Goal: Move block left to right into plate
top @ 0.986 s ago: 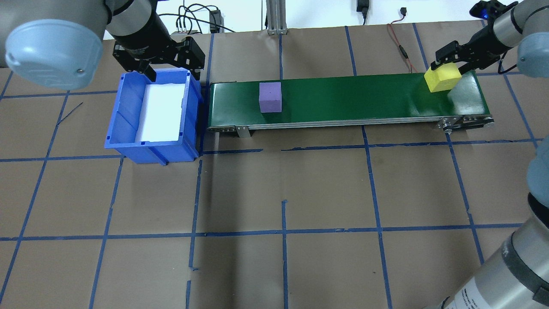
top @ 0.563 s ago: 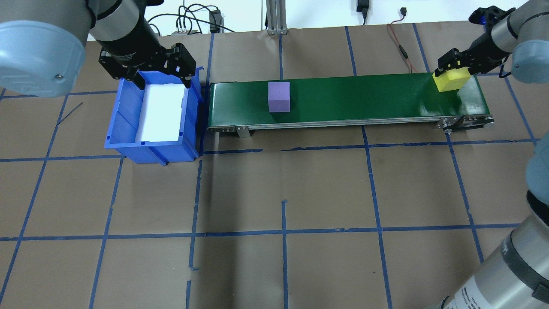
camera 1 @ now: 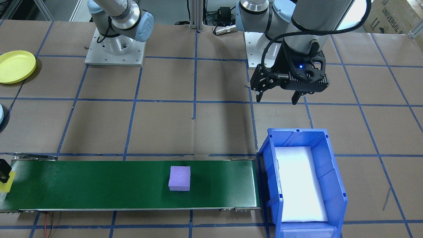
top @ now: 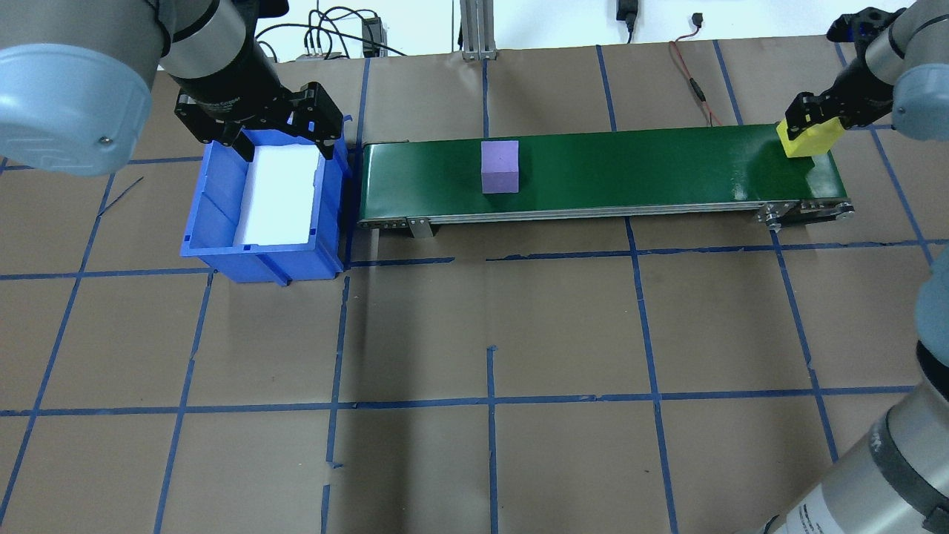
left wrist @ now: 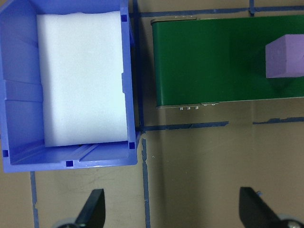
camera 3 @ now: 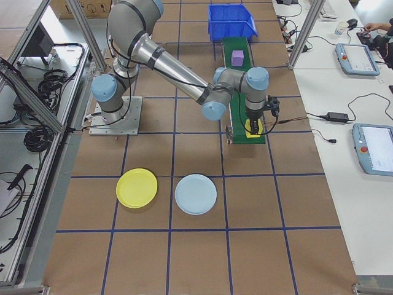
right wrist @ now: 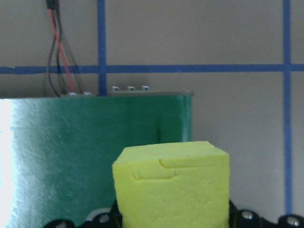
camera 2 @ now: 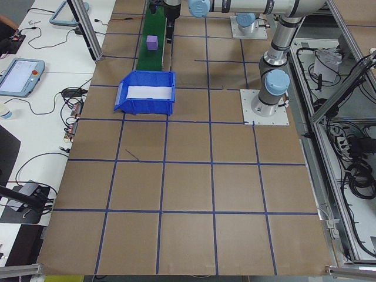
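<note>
Yellow block [top: 808,139] is clamped in the right gripper [top: 812,119], jaws closed on its sides, above the right end of the green conveyor [top: 630,170]; compared with 1.0 s ago it sits farther toward that end, nearly at the edge. The purple block [top: 500,167] on the belt has travelled rightward since then, now about a third of the way along from the belt's left end. The left gripper [top: 256,133] has shifted slightly toward the blue bin [top: 215,222] and hangs over its far rim, jaws wide apart and holding nothing. Legible writing: "UNIVERSAL" on a cardboard box [camera 1: 393,16] in the front-facing view. The plate [camera 3: 137,187] shows only in the right side view and the front-facing view, lying on the table [top: 489,334] well apart from the conveyor; the right side view also shows a light blue plate [camera 3: 196,194] just beside it. The left wrist view shows white foam [left wrist: 80,76] lining the bin. The right wrist view shows dents in the yellow block's top face.
</note>
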Tool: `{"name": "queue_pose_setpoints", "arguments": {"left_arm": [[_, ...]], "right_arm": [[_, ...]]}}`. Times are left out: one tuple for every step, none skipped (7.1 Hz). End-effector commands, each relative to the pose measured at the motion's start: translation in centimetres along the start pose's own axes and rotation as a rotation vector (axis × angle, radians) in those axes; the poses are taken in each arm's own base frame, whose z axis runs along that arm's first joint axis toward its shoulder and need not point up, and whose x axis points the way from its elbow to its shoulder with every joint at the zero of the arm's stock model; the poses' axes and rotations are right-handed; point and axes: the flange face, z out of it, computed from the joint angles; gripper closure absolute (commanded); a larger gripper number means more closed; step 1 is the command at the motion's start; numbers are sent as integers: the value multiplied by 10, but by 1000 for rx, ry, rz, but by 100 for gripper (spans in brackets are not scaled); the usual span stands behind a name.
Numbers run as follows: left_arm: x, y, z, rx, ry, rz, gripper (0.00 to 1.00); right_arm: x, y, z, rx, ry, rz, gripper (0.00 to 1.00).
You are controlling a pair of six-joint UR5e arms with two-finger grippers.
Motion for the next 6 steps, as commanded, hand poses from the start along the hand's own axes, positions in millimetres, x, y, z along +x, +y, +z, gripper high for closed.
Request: {"name": "queue_pose_setpoints", "arguments": {"left_arm": [[0,4,1,-4,0,3,0],[0,7,4,-9,-2,3,0],[0,7,2,-6,0,3,0],[0,9,2,-6,0,3,0],[0,9,2,-6,1,3,0],[1,12,6,-16,2,4,0]], "right_arm": [[77,97,-29,-63,48,-17,70],[96,146,-21,-100,43,-6,70],[124,200,-17,-128,21,36,70],[149,252,-13,-162,10,92,69],[185,313,-9,-188,-7,175,67],[203,360,4,-213,-42,229,67]]}}
